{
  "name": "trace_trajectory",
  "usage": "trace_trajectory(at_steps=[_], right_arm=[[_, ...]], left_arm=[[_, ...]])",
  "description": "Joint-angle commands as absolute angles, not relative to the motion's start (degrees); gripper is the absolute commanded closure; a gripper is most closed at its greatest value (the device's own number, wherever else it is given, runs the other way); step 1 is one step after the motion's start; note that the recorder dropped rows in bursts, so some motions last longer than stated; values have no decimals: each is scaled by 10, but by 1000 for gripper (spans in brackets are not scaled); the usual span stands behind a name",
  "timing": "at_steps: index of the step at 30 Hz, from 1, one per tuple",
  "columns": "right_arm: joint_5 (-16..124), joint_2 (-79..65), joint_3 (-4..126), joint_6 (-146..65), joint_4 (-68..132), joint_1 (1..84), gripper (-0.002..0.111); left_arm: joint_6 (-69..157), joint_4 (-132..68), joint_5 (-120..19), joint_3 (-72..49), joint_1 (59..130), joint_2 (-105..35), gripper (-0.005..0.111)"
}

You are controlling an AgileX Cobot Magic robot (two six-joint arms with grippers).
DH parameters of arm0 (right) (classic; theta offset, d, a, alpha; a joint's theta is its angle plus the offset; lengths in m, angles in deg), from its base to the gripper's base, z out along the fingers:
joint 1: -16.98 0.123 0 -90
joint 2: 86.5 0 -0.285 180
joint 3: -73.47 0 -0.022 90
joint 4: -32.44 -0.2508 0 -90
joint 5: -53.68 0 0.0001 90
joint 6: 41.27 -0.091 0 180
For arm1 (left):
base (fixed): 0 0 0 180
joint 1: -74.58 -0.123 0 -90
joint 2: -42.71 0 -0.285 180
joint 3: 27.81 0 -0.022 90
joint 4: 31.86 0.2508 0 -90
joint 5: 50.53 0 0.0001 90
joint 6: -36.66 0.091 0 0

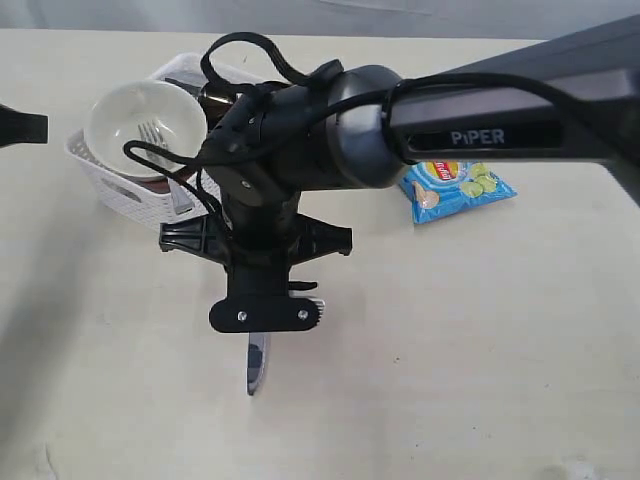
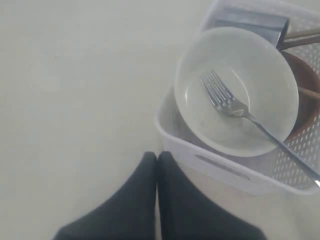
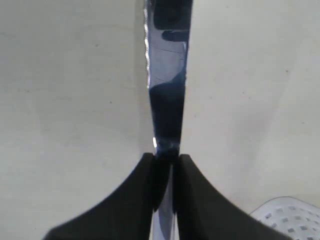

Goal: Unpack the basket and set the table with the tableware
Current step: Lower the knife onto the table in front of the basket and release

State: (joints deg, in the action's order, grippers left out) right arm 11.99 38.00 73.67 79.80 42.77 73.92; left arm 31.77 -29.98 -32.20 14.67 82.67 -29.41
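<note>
While right gripper (image 3: 164, 162) is pinching one knife (image 3: 167, 100), its arm (image 1: 480, 100) is masking one basket (image 1: 115, 195) at ten o'clock; left gripper (image 2: 157, 159) closed, empty.

Right arm (image 1: 500, 110) reaches in from the right edge past mid-scene, wrist bent downward. Right gripper (image 3: 164, 159) points down, fingers clamped narrowly on a knife (image 3: 167, 90). Left gripper (image 2: 157, 156) is fully closed, fingertips touching, empty. Only its tip shows at the exterior view's left edge.
</note>
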Motion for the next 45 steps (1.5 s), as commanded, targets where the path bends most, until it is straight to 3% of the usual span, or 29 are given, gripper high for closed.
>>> trace_trajectory(at_steps=[1, 40, 45], right_arm=[[108, 375, 735, 795, 427, 739, 109], [172, 414, 735, 724, 520, 738, 108], [174, 414, 735, 724, 520, 738, 84]], left_arm=[[319, -306, -324, 150, 825, -290, 107], [319, -306, -323, 150, 825, -290, 107], [319, -306, -323, 150, 825, -290, 107]])
